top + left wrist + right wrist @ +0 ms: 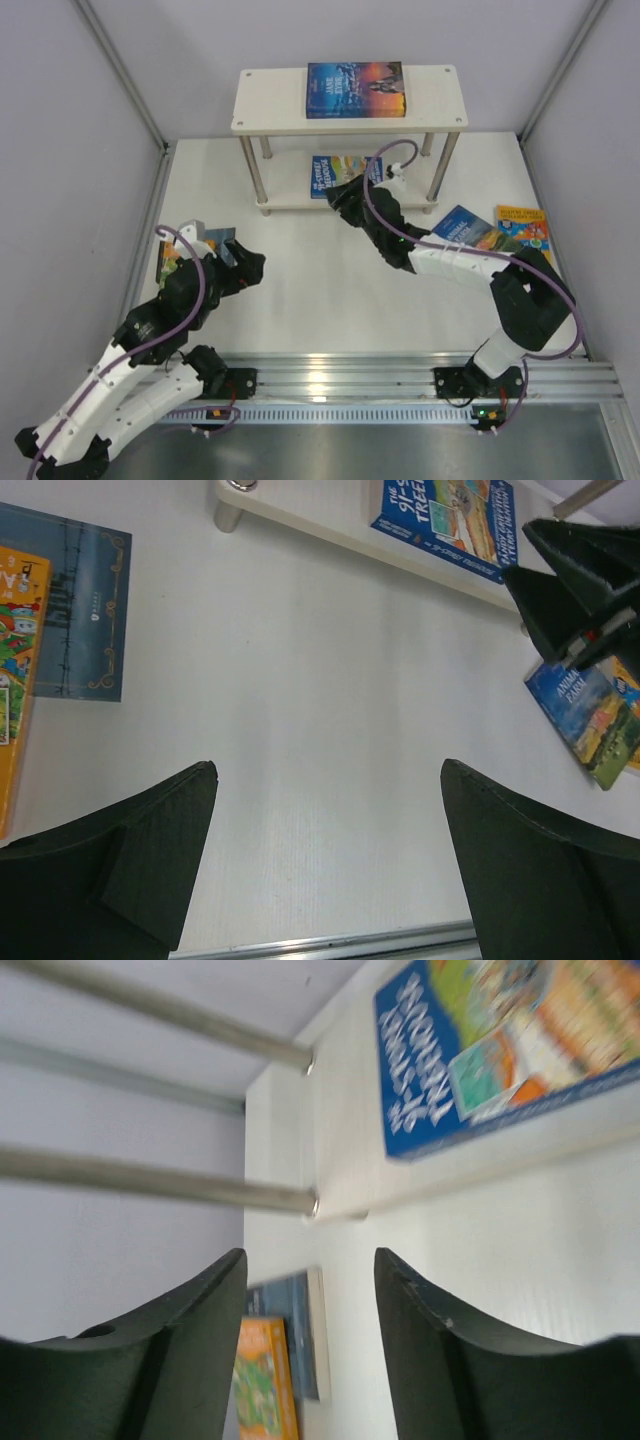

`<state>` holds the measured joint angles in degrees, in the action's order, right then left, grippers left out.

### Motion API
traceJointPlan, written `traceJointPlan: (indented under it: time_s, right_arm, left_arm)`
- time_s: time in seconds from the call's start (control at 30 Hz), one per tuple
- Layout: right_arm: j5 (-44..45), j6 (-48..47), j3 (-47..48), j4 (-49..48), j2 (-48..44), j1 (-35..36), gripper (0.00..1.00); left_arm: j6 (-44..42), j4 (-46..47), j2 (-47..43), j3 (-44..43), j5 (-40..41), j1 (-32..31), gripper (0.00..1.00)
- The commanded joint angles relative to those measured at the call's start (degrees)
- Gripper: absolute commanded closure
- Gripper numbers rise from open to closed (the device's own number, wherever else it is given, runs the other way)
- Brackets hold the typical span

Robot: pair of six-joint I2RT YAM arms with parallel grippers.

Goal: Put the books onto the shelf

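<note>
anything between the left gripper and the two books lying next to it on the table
Nothing visible does. The left gripper hangs open over bare table. The orange book and the dark blue book lie flat off to one side, with only table surface between them and the fingers.

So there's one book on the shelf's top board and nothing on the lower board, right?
Not quite. The lower board holds a blue-covered book too, clear in the top external view. The top board does carry one sunset-cover book.
</note>
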<state>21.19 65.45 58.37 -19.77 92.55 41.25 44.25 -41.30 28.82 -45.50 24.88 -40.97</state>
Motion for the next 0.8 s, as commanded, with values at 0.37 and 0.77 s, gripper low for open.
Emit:
traceJointPlan:
  time_s: [0.37,0.77]
  right_arm:
    - [-18.72,-8.23,7.61,-9.41,15.88,17.63,0.16]
    - [-19.96,-5.51,26.95,-8.72,32.76,22.99,0.19]
  left_arm:
    - [-4.68,3.58,15.20,-1.97,-9.30,26.31,0.01]
    - [-11.28,8.07,30.42,-3.55,-12.81,60.30,0.12]
